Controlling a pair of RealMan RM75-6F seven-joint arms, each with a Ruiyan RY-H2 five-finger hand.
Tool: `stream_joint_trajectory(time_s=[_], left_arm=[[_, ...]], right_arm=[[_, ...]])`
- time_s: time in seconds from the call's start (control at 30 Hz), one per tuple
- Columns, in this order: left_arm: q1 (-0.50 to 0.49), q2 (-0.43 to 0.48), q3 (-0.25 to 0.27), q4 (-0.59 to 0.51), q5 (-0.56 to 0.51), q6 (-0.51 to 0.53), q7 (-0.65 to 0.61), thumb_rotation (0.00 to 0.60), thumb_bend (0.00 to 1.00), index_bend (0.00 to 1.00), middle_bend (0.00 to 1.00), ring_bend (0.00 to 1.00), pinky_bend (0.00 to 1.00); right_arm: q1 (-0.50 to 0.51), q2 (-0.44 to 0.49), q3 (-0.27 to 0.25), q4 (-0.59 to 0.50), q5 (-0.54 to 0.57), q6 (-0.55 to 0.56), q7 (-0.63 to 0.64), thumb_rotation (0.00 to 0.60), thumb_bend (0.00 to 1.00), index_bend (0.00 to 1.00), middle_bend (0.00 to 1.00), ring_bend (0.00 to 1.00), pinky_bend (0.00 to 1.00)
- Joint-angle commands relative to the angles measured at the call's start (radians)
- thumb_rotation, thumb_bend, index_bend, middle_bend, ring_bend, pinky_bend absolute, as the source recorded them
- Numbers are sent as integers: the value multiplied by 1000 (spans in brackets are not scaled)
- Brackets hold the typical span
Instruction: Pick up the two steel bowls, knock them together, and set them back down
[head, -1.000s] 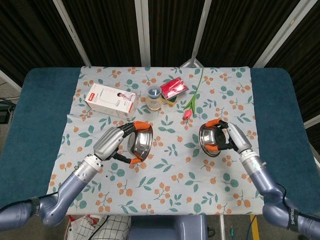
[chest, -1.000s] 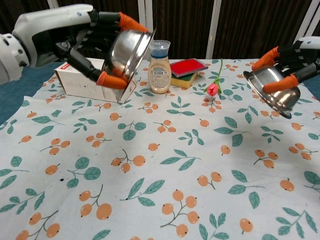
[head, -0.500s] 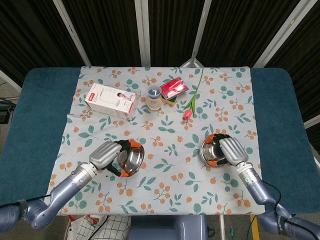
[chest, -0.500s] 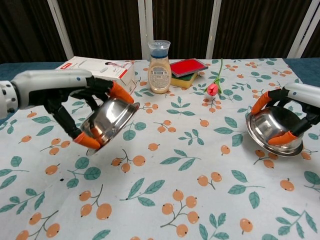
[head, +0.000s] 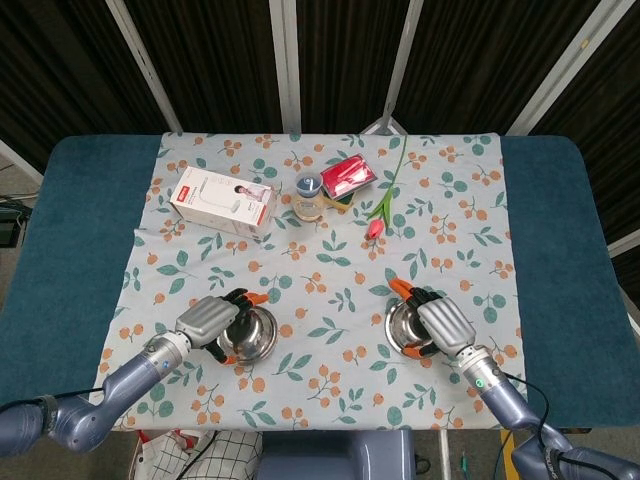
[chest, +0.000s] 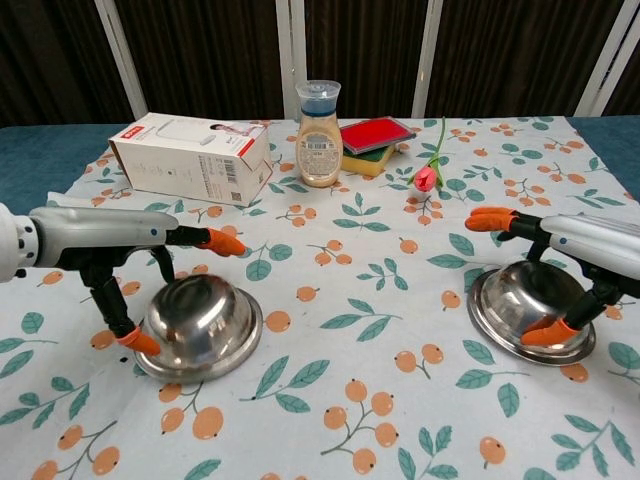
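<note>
On floral tablecloth (chest: 330, 300): two round steel bowls, left (chest: 202, 325) and right (chest: 528, 309), upside down, loosely straddled by spread-fingered left hand (chest: 120, 245) and right hand (chest: 570, 250), neither gripping.

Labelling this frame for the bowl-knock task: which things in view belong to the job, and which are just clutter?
Task things:
left steel bowl, on the cloth under the left hand
right steel bowl, on the cloth under the right hand

Clutter:
white carton
sauce bottle
red case on a green-and-yellow sponge
pink tulip
</note>
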Motion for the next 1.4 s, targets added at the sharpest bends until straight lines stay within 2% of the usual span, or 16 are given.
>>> stream_joint_trajectory(time_s=[0.03, 0.13, 0.27, 0.53, 0.87, 1.0, 1.03, 1.13, 1.2, 1.27, 1.33, 1.4], left_arm=[[0, -5, 15, 4, -20, 23, 51, 600, 28, 0, 0, 0, 178], [5, -9, 20, 5, -27, 38, 75, 600, 4, 0, 0, 0, 134], [19, -2, 11, -10, -2, 53, 48, 600, 0, 0, 0, 0, 109], [81, 32, -10, -40, 150, 134, -97, 600, 0, 0, 0, 0, 60], [132, 104, 12, -64, 253, 168, -198, 600, 0, 0, 0, 0, 44], [189, 174, 49, -93, 325, 240, -217, 600, 0, 0, 0, 0, 34], [212, 198, 69, -95, 348, 267, -209, 600, 0, 0, 0, 0, 31], [298, 258, 132, -90, 400, 367, -140, 600, 0, 0, 0, 0, 12], [396, 280, 168, -74, 380, 480, -8, 600, 0, 0, 0, 0, 0], [483, 260, 176, -72, 347, 591, 88, 600, 0, 0, 0, 0, 0], [559, 225, 175, -58, 332, 685, 96, 600, 0, 0, 0, 0, 0], [627, 200, 181, -21, 331, 749, 25, 600, 3, 0, 0, 0, 0]], right_arm=[[4, 8, -8, -25, 7, -12, 5, 584, 449, 0, 0, 17, 388], [8, 13, -15, -39, -3, -7, 12, 530, 439, 0, 0, 0, 337], [-1, 1, -8, -42, -29, 61, 39, 470, 350, 0, 0, 0, 303], [-4, 23, -2, -115, -41, 108, 29, 350, 259, 0, 0, 0, 267], [-3, 52, 7, -200, -6, 99, 3, 348, 239, 0, 0, 0, 207], [-38, 80, 17, -228, -18, 183, -75, 354, 239, 0, 0, 0, 152], [-53, 89, 18, -233, -26, 217, -107, 354, 239, 0, 0, 0, 130], [-121, 128, 8, -249, -40, 325, -233, 413, 238, 0, 0, 0, 21], [-179, 189, -17, -293, -5, 354, -366, 448, 238, 0, 0, 0, 0], [-224, 222, -27, -328, 31, 384, -456, 459, 238, 0, 0, 0, 0], [-265, 233, -33, -335, 57, 421, -492, 469, 238, 0, 0, 0, 0], [-309, 246, -48, -325, 97, 437, -502, 478, 238, 0, 0, 0, 0]])
